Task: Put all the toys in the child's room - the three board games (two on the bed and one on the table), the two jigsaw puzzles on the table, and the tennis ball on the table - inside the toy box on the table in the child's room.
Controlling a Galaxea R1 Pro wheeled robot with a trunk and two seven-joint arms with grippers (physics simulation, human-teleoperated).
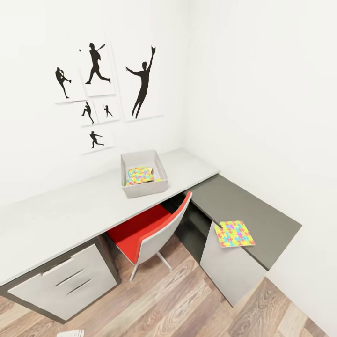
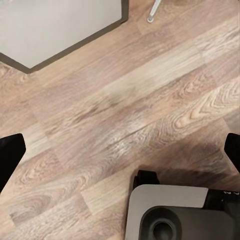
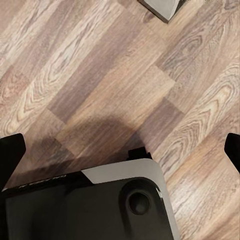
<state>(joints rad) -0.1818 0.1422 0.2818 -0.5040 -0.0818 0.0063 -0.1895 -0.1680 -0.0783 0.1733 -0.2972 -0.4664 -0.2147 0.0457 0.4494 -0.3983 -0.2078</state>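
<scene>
progress looks partial, judged from the head view: one puzzle is already lying inside the toy box, tilted against other contents that are too small to be made out, while a second puzzle is left outside, on the lower dark cabinet top, right at its front edge near the corner closest to the chair. the box is set on the pale desk, toward the end where the desk meets the cabinet top, just back from the desk's front edge and under the silhouette pictures on the wall. no board game or tennis ball can be made out on the desk or the cabinet top, so whether they are already in the box cannot be told; a small white object is cut off at the floor edge and cannot be identified. the left gripper is seen with its dark fingertips spread wide at the picture's sides, nothing between them, over bare wood floor beside the robot's base. the right gripper is likewise spread and empty above the floor. the outside puzzle is judged to be the next thing to be fetched, and its overhang at the edge could make it easy to knock off.
</scene>
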